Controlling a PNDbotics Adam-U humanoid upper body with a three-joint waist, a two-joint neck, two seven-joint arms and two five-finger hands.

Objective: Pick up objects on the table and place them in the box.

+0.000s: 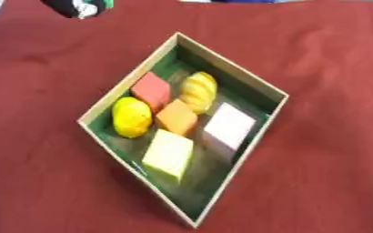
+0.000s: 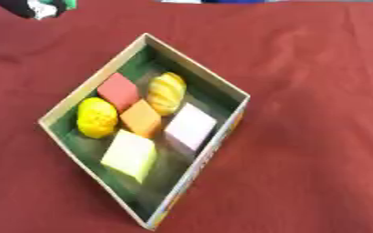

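Note:
A cardboard box [image 1: 232, 64] with a dark green inside lies askew on the red cloth. Inside it are a red block [image 1: 151, 89], a yellow striped gourd-like fruit [image 1: 199, 91], a yellow lemon [image 1: 132, 117], an orange block [image 1: 177, 117], a pink block [image 1: 229, 126] and a pale yellow block [image 1: 169, 154]. They lie close together on the box floor. At the top left edge a black shape with a white and green patch [image 1: 78, 7] shows; it looks like part of my left hand, well away from the box. My right hand shows in no view.
The red tablecloth [image 1: 325, 173] spreads on all sides of the box, creased at the upper right. Something dark and blue shows at the far top edge [image 2: 221, 1].

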